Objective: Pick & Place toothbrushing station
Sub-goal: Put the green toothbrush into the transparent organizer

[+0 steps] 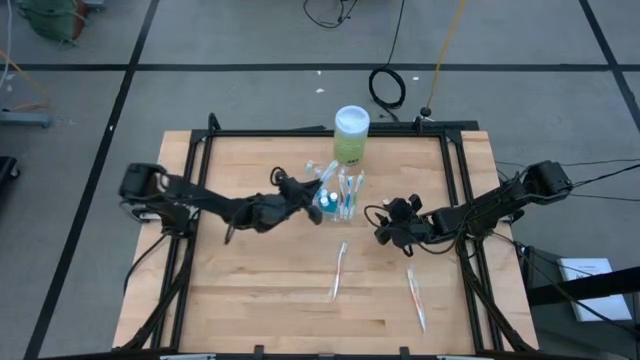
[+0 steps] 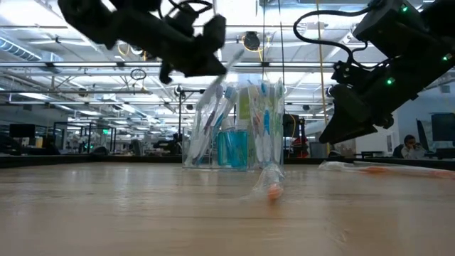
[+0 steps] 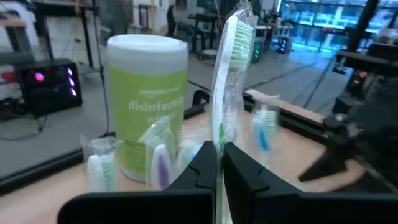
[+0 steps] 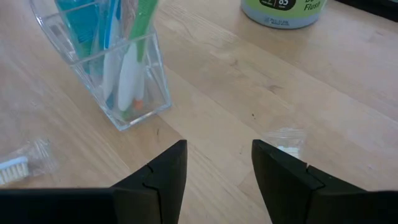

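The toothbrushing station [image 1: 338, 196] is a clear plastic holder standing on its base on the wooden table, with several toothbrushes and two small blue bottles upright in it [image 2: 234, 131] [image 4: 112, 68]. My left gripper [image 1: 306, 190] [image 3: 217, 171] is just left of it, shut on a green-and-white toothbrush in a clear wrapper [image 3: 233, 56]. My right gripper [image 1: 386, 228] [image 4: 217, 168] hovers open to the right of the station, with nothing between its fingers. My left gripper pinches the wrapped toothbrush by its handle [image 3: 217, 134] between its two fingers, coming in about level from the table's left side. The brush stands nearly upright across the fingers, bristle head [image 3: 239, 37] on top, lifted clear of the table over the station.
A green white-lidded wipes canister [image 1: 352, 135] [image 3: 146, 99] stands behind the station at the far edge. Two wrapped toothbrushes [image 1: 338, 272] [image 1: 416, 297] lie flat on the near half of the table. A black frame [image 1: 300, 132] runs around the tabletop.
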